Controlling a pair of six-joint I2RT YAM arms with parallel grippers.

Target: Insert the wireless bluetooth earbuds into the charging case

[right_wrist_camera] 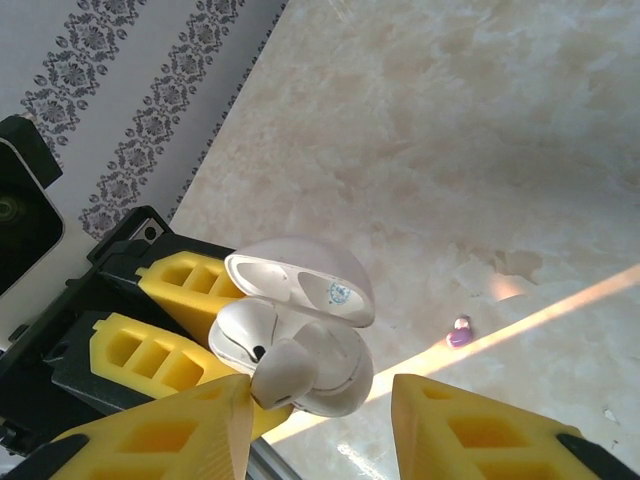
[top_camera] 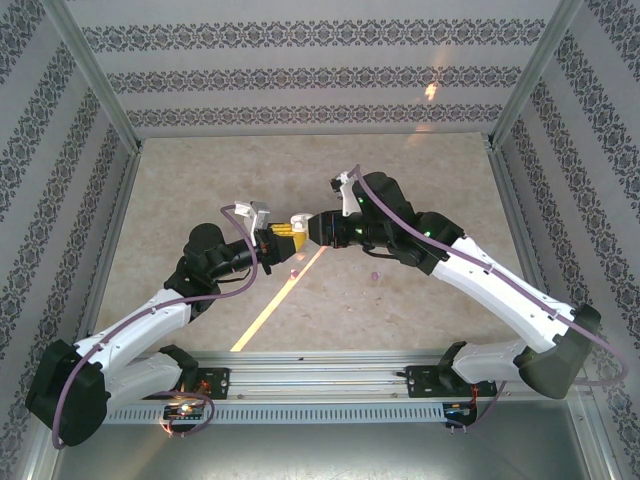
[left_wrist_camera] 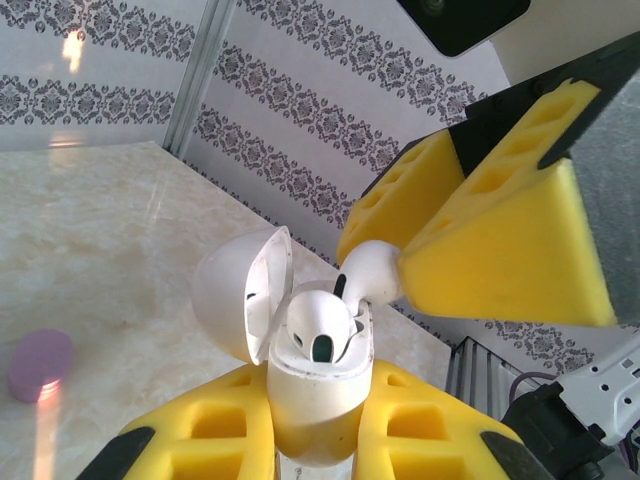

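Note:
My left gripper (left_wrist_camera: pixel 320 392) is shut on the white charging case (left_wrist_camera: pixel 312 420), which it holds upright off the table with the lid (left_wrist_camera: pixel 225 300) swung open. One whitish earbud (left_wrist_camera: pixel 320 322) sits in the case. A second whitish earbud (right_wrist_camera: pixel 283 372) lies at the case's (right_wrist_camera: pixel 335 365) rim, over the other slot, touching one finger of my right gripper (right_wrist_camera: pixel 318 392). That gripper's jaws stand apart, and the other finger (right_wrist_camera: pixel 470 425) is clear of the earbud. The two grippers meet above the middle of the table (top_camera: pixel 283 235) (top_camera: pixel 303 222).
A small purple piece (right_wrist_camera: pixel 460 333) lies on the marble table beside a sunlight streak, below the grippers (top_camera: pixel 293 272). Another purple speck (top_camera: pixel 373 275) lies to its right. A small purple piece (left_wrist_camera: pixel 40 365) shows on the table in the left wrist view. Patterned walls enclose the table.

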